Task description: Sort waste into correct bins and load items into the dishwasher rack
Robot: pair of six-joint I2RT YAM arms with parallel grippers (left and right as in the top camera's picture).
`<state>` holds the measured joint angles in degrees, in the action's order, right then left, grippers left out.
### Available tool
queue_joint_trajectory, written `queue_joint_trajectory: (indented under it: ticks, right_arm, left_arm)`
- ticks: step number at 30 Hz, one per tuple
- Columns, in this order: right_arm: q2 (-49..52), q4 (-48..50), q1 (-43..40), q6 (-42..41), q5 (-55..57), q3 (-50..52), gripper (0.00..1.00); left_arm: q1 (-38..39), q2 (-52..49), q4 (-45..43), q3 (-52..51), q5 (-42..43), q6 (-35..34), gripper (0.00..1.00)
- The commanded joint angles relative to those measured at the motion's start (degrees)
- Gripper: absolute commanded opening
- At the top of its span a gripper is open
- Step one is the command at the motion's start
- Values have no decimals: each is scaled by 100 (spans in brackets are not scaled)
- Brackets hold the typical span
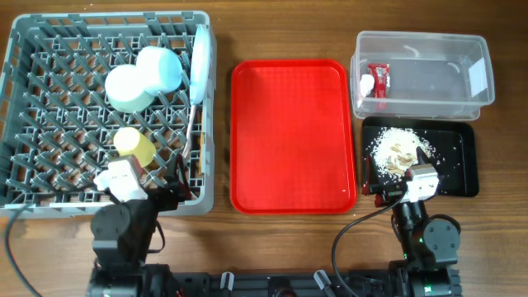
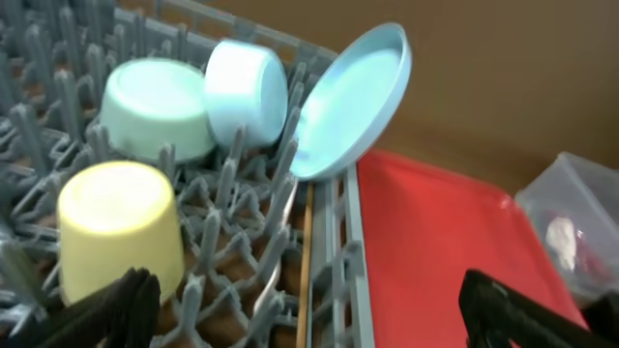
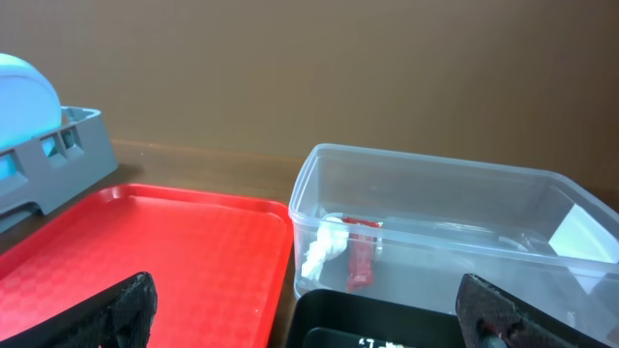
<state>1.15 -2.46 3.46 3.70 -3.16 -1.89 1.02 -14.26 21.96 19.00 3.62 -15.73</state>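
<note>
Sorting looks all but finished, judging from above. Grey rack (image 1: 25, 49) fills the 9-to-10 o'clock side of the table (image 1: 247, 25). Inside it, the green bowl (image 1: 125, 89) and blue bowl (image 1: 162, 68) touch toward 12 o'clock. The plate (image 1: 200, 62) stands on edge against the 3 o'clock wall, and the yellow cup (image 1: 134, 144) sits toward 6. A thin white fork (image 1: 191, 128) lies just beside that wall. The chopsticks I cannot pick out for certain. At centre, the red serving tray (image 1: 293, 136) is bare. The clear tub (image 1: 487, 82) at 2 o'clock holds the red wrapper (image 1: 379, 80) and white scrap (image 1: 366, 82). The black tray (image 1: 462, 165) at 4 o'clock carries the food scraps (image 1: 398, 150). The left gripper (image 1: 169, 192) hangs over the rack's 5 o'clock corner, and the right gripper (image 1: 381, 191) over the black tray's 7 o'clock corner.

From the left wrist, the pincer is spread wide with nothing in it. The cup is at 9 o'clock, the bowls at 11 and the plate leans at 1. Pegs and the rack wall lie close beneath.

From the right wrist, the pincer is likewise wide and empty. The tub is at 3 o'clock and the black tray's lip at 6.

Nothing appears left to carry, so the next move probably calls for drawing both arms back toward 6 o'clock. The left is already above the pegs. Open room lies over the red tray between the arms.
</note>
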Motion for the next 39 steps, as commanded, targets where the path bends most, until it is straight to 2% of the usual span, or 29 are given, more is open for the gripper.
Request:
queue_joint_trajectory:
  ticks: [1,12,20,39]
  right_arm:
    - [-87,35,-44,-85,52,52,100]
    - [-87,35,-44,-87,50,52,100]
    - [-87,35,-44,-85,52,52,100]
    - [-87,35,-44,-87,52,52,100]
  left_arm:
    - [-68,658,-730,-717,212,118,100]
    - [-68,1410,-2597,-1801,181,1110,100]
    - [-81,1410,-1792,-1869,258,1095,100]
    - [-81,1390,-1803,-1869,254,1084,100]
